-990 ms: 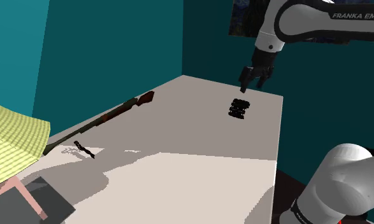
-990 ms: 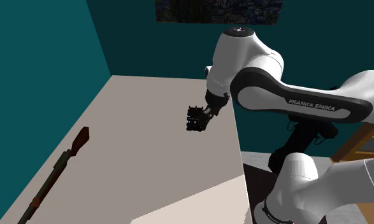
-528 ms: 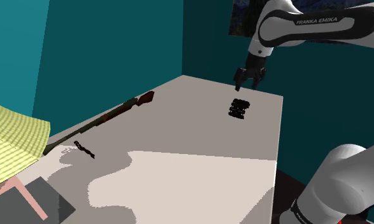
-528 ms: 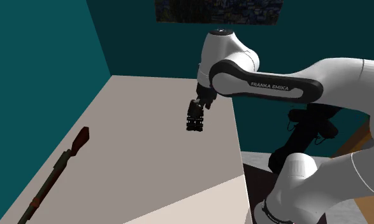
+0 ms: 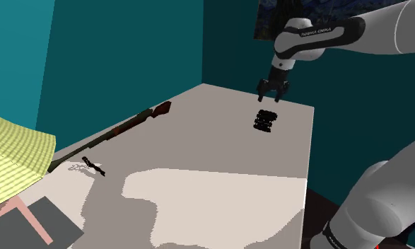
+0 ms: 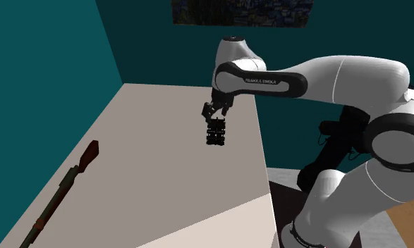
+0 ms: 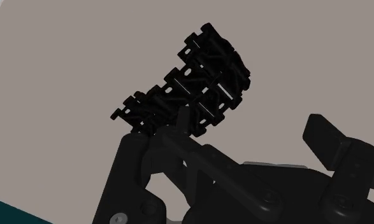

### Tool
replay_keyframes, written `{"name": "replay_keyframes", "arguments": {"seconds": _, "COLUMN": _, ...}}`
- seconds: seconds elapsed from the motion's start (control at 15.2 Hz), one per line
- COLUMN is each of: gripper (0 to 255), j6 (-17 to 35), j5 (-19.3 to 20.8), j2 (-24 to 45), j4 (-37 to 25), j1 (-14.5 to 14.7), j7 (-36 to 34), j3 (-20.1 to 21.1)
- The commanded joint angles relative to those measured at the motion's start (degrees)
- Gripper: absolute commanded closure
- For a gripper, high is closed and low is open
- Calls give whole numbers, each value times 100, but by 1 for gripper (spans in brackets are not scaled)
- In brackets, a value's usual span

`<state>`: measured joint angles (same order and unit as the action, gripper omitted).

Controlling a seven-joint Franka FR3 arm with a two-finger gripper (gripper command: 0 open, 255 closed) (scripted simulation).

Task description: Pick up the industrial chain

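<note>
Jaws apart and empty, the gripper (image 5: 271, 90) hangs just above the chain (image 5: 265, 121), which lies ahead of one finger (image 7: 137, 168), not between both.

Dim overall; bright patch on table (image 5: 220, 205), jagged-edged shadow beside it.

The chain (image 7: 185, 86) is matt black, with blocky, hard-edged links. The table (image 5: 220, 205) has a smooth, matt, pale top. The rifle (image 5: 138, 120) along one table edge shows a dull reddish-brown, wood-like stock. The hand (image 5: 271, 96) is matt black, and the arm (image 6: 325, 74) has a smooth, slightly glossy white shell.
</note>
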<state>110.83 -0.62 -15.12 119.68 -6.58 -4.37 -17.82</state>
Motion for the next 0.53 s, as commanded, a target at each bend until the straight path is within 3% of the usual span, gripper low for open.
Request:
{"name": "replay_keyframes", "arguments": {"seconds": 0.0, "gripper": 0, "j6": 107, "j5": -184, "j2": 396, "j4": -224, "j1": -52, "j7": 115, "j3": -180}}
{"name": "replay_keyframes", "arguments": {"seconds": 0.46, "gripper": 0, "j6": 258, "j5": -1056, "j2": 1871, "j4": -1190, "j1": -346, "j7": 568, "j3": -660}}
